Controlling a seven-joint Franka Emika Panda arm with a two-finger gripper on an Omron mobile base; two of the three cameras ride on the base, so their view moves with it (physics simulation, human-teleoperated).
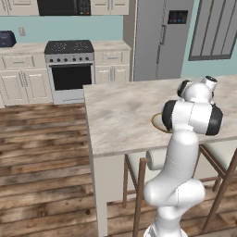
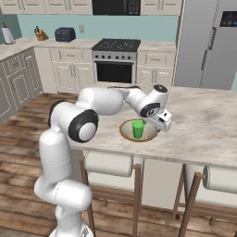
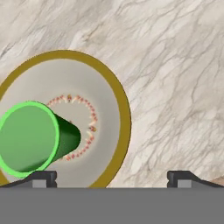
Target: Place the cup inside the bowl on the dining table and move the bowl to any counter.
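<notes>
The green cup stands upright inside the tan-rimmed bowl on the dining table, near its front edge. My gripper hovers just above and to the right of the bowl, open, with nothing between its fingers. In the hand view the cup sits at the left of the bowl, beside my left fingertip; my gripper spans the bowl's right rim and some bare table. In the left base view, my arm hides all but a sliver of the bowl's rim.
Wooden stools tuck under the table's front edge. A stove and cream cabinets line the back wall, with a toaster on that counter. A grey fridge stands at the back right.
</notes>
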